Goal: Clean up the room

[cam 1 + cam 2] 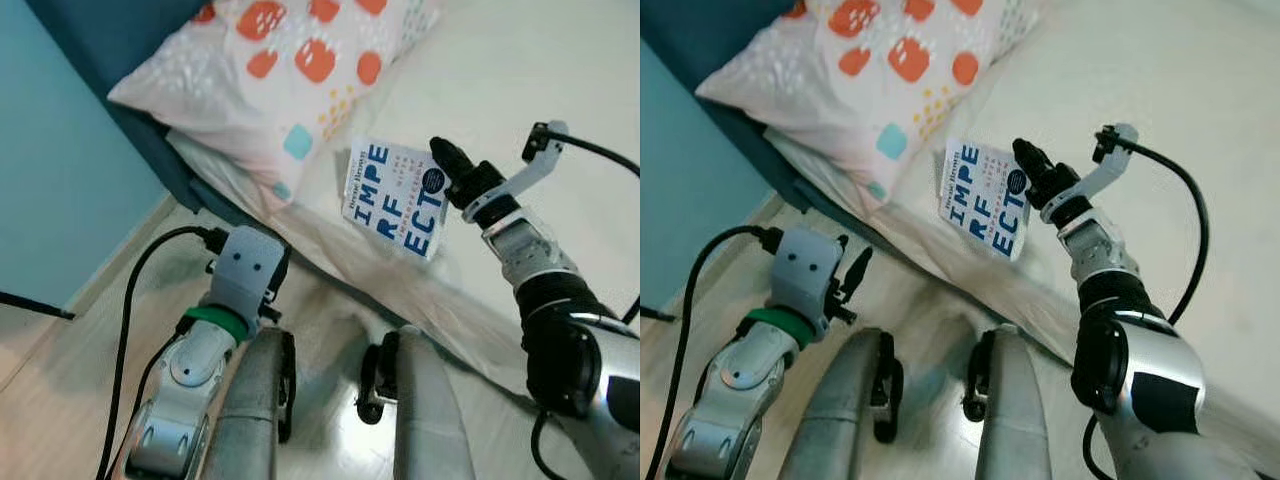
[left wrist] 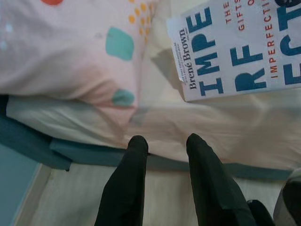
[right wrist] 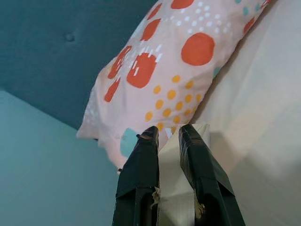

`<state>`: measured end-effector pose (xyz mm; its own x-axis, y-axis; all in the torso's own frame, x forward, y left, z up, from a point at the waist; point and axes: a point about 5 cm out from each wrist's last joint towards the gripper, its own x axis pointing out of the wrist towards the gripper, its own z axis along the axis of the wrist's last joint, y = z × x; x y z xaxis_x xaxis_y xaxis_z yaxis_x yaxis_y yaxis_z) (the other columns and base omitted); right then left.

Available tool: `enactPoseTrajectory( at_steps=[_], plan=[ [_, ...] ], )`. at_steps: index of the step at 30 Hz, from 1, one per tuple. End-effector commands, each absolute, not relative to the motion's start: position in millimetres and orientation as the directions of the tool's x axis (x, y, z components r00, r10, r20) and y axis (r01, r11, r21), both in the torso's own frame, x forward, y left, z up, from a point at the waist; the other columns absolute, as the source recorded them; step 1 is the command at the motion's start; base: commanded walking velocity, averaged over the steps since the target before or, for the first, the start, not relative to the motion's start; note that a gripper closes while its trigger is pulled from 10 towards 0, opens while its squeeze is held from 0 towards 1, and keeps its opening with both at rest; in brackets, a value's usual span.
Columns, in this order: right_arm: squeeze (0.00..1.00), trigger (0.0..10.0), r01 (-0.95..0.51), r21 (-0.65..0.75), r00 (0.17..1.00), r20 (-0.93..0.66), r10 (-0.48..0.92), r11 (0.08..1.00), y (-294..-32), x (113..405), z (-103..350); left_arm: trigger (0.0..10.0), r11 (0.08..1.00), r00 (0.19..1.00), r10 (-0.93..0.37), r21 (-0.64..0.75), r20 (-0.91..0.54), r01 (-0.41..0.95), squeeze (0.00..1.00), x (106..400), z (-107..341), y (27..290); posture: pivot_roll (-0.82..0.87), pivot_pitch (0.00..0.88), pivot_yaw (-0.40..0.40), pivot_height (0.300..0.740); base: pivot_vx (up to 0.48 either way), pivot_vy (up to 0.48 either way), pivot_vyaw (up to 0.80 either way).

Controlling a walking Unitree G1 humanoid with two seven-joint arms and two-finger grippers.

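Note:
A white book (image 1: 395, 200) with blue letters is held tilted above the cream bed (image 1: 520, 80), close to its edge and just beside the pillow (image 1: 290, 70). My right gripper (image 1: 445, 160) is shut on the book's far corner; in the right wrist view the white cover (image 3: 169, 188) sits between the two fingers (image 3: 141, 165). My left gripper (image 1: 852, 275) hangs lower, over the floor beside the bed's edge. It is open with nothing between its fingers (image 2: 127, 179), and the book (image 2: 240, 47) is ahead of it, held above the sheet.
The spotted pillow leans against a dark blue headboard (image 1: 110, 40). A teal wall (image 1: 60, 180) runs along the left. Pale wood floor (image 1: 60, 380) lies below, with my two legs (image 1: 260, 400) standing against the bed's side.

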<state>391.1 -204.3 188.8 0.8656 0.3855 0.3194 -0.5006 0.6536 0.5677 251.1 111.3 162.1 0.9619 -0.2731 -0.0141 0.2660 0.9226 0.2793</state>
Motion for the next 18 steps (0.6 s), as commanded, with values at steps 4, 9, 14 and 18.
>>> enactPoseTrajectory(
  at_steps=[4,9,14,18],
  plan=[
    [0.00,10.0,-0.599,0.605,0.801,0.446,0.400,0.525,-202,391,204,10.0,0.919,0.961,-0.272,0.283,-0.047,0.274,0.00,247,155,112,0.17,0.308,0.067,0.610,0.000,0.000,0.00],
    [0.00,10.0,-0.636,0.608,0.772,0.490,0.406,0.476,-200,392,210,10.0,0.918,0.961,-0.271,0.285,-0.053,0.274,0.00,245,155,113,0.18,0.317,0.072,0.610,0.000,0.000,0.00],
    [0.00,10.0,-0.543,0.549,0.839,0.347,0.418,0.635,-205,394,202,10.0,0.918,0.962,-0.267,0.287,-0.062,0.273,0.00,241,155,115,0.19,0.331,0.074,0.610,0.000,0.000,0.00],
    [0.00,10.0,-0.524,0.515,0.851,0.288,0.439,0.679,-206,393,196,10.0,0.918,0.962,-0.265,0.288,-0.066,0.273,0.00,240,154,117,0.19,0.339,0.077,0.610,0.000,0.000,0.00]
  ],
)
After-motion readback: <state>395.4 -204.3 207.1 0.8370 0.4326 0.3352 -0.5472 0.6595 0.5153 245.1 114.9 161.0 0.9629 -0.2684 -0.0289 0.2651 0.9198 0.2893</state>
